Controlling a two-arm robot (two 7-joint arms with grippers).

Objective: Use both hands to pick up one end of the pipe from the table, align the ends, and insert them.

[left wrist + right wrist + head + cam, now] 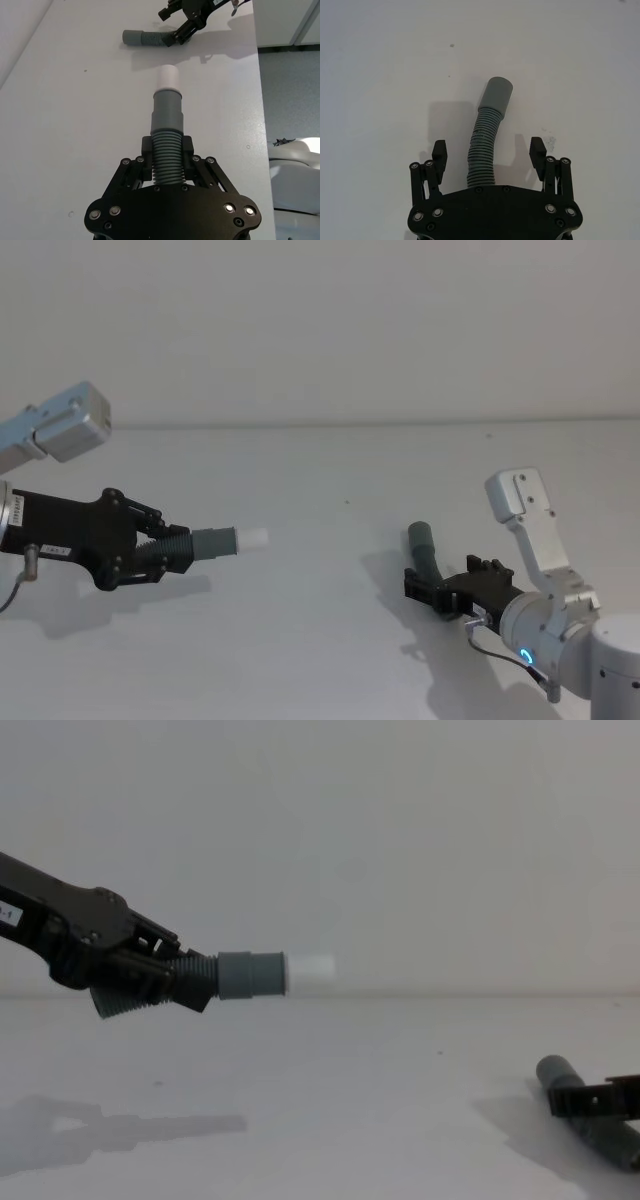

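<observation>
Left arm: the black skeletal left tool is at the left of the head view, raised above the desk. Its fingers are pinching the ribbed section of a hose piece.
Held piece: the short dark grey corrugated flexible hose piece is held roughly level in the air. In the chest view its shadow falls on the desk below.
Held end: a smooth grey cuff with a short white tip projects past the fingers and points toward the robot's right.
Right arm: the black skeletal right tool is low at the right, down at the desk. Its fingers are spread, one on each side of the second hose, with a gap showing on both sides.
Lying piece: the second dark grey corrugated hose is slightly bent and rests on the desk.
Lying end: the second smooth grey cuff points away from the right tool and is well apart from the white tip.
Surface: the plain matte white desk.
</observation>
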